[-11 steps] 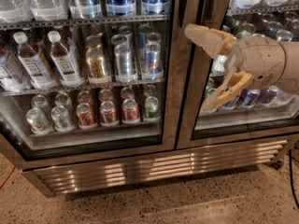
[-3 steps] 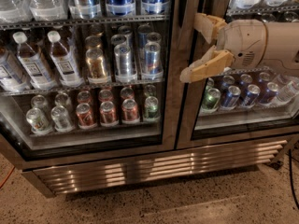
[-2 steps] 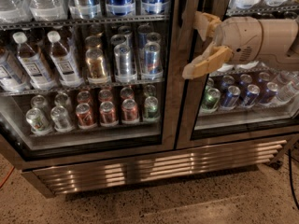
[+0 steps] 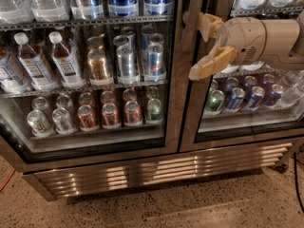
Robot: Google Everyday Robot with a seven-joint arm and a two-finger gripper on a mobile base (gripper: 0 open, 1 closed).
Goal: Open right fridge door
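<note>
Gripper (image 4: 198, 47) was spread wide against the left frame edge of the right fridge door (image 4: 240, 123). Frame was brown, pane flat glass.

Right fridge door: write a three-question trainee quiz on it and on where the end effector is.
1. True or false: the end effector is shut on a can.
2. Against which part of the right fridge door does the end effector sit? A, its left edge; B, its bottom edge; C, its right edge.
3. Fill in: the cans seen through this door, below the end effector, are blue and ____.
Key: 1 false, its fingers are spread and hold nothing; 2 A; 3 green.
</note>
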